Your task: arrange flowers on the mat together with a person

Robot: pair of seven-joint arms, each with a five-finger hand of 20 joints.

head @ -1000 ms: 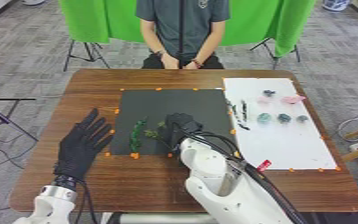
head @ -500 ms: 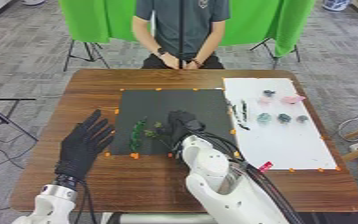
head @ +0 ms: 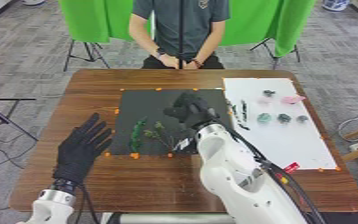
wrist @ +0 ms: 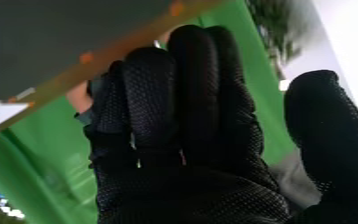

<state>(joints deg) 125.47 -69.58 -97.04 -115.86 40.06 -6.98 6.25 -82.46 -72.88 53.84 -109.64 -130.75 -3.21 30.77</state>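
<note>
With 12 o'clock pointing away from the robot in the head view, a narrow, leafy green sprig (head: 138, 135) lies between 7 and 8 o'clock on the black mat (head: 144, 102). Just beside it, nearer 6 o'clock, is a branching sprig (head: 160, 136), its thin stems fanned out (rather wispy beside its neighbour).

The right hand (head: 191, 111) is above the mat, towards 1 o'clock, partly open. In the right wrist view its fingers (wrist: 150, 100) stand straight and close together, the thumb well apart from them, and it has hold of nothing.

At 3 o'clock from the mat is a white sheet (head: 291, 145). Two slender stems, one dark (head: 244, 110) and one thinner (head: 232, 111), lie along its 9 to 10 o'clock edge. A dark blue flower head (head: 269, 93) is near its 12, a bright pink one (head: 293, 100) at 1 and a pale pink one (head: 264, 100) towards 11. Three bluish-green heads (head: 285, 118) sit in a row across the middle. A red tag (head: 291, 167) is on the right arm.

The left hand (head: 82, 152) is over the brown table (head: 140, 185), at 8 o'clock from the mat, open with straight fingers and nothing in its grasp.
</note>
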